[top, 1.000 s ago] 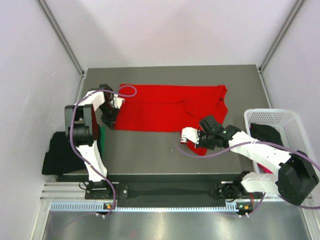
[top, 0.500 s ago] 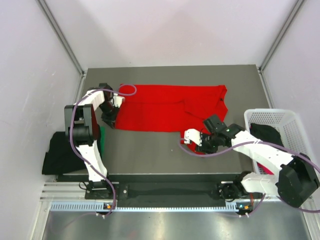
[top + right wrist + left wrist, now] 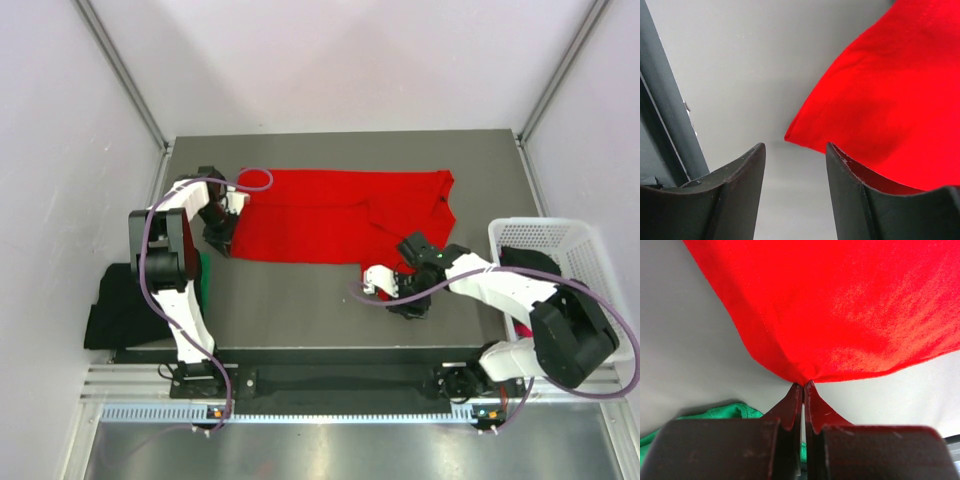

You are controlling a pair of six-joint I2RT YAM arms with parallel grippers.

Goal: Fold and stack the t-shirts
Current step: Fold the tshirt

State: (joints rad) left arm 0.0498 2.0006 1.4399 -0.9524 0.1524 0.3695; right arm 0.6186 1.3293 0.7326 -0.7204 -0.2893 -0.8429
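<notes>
One red t-shirt (image 3: 335, 215), long axis left-right across table (image 3: 290, 295)

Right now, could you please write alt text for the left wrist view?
The left tool, shut, pinches the edge of a bright red t-shirt spread over a grey table. A bit of green cloth shows at the bottom edge.
</notes>
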